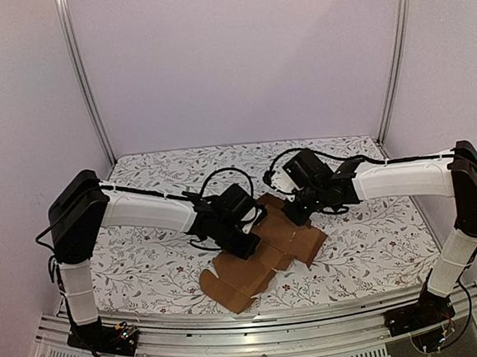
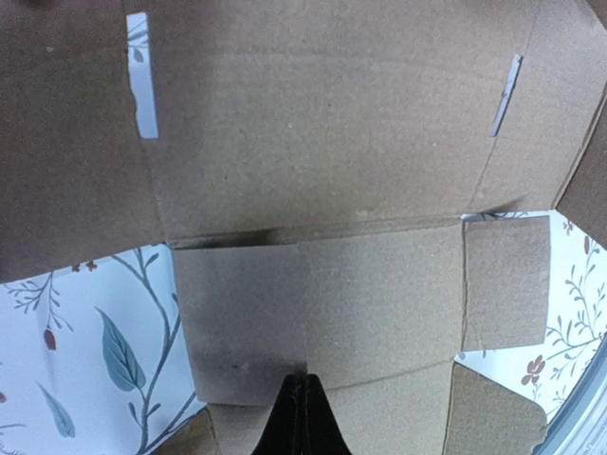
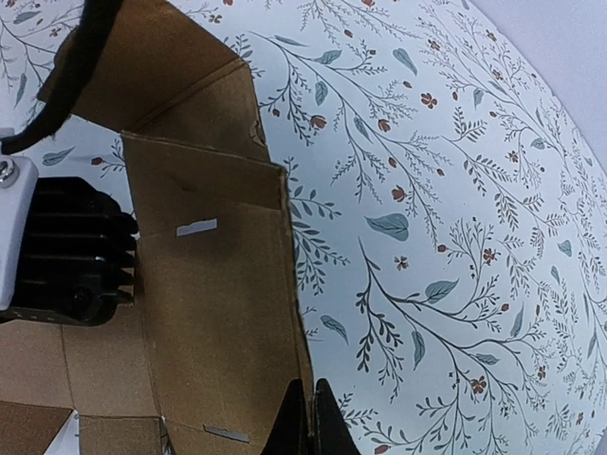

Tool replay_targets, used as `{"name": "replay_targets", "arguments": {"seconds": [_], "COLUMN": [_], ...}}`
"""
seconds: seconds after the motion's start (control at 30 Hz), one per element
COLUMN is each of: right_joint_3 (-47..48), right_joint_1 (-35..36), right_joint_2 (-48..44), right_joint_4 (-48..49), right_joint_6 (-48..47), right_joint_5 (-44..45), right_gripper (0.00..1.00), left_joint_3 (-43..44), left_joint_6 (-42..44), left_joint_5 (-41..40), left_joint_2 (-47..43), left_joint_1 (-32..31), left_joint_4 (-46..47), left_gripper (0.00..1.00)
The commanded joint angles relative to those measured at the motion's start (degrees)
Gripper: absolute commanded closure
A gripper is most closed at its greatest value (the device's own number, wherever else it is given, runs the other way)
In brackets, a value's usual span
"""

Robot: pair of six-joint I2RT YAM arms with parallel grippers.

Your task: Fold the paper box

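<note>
So the paper box (image 1: pixel 262 263) is mostly a flat brown sheet lying around the middle of the counter (image 1: pixel 155 173), a bit toward the near edge, flaps spread out. Its far panel is tipped up off the floral surface, and the right claw (image 3: pixel 309 389) is clamped on that panel's edge, cardboard running right between the fingers. The left claw (image 2: pixel 303 387) sits over the middle of the sheet, fingers pressed together, tips at a crease. Can't tell if any cardboard is pinched in there.
</note>
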Motion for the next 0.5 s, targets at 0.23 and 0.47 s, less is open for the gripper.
{"name": "replay_targets", "arguments": {"seconds": [0.23, 0.47], "right_joint_3": [-1.29, -2.07], "right_joint_1": [-0.46, -0.46], "right_joint_2": [-1.45, -2.74], "right_joint_4": [1.11, 2.38], "right_joint_6": [-2.77, -7.36], "right_joint_5": [1.69, 2.72], "right_gripper": [1.0, 1.0], "left_joint_3": [1.04, 2.61], "left_joint_6": [3.12, 4.9], "left_joint_5": [1.45, 2.38], "left_joint_2": [-8.0, -14.0], "left_joint_1": [-0.62, 0.93], "left_joint_4": [-1.77, -4.22], "left_gripper": [1.0, 1.0]}}
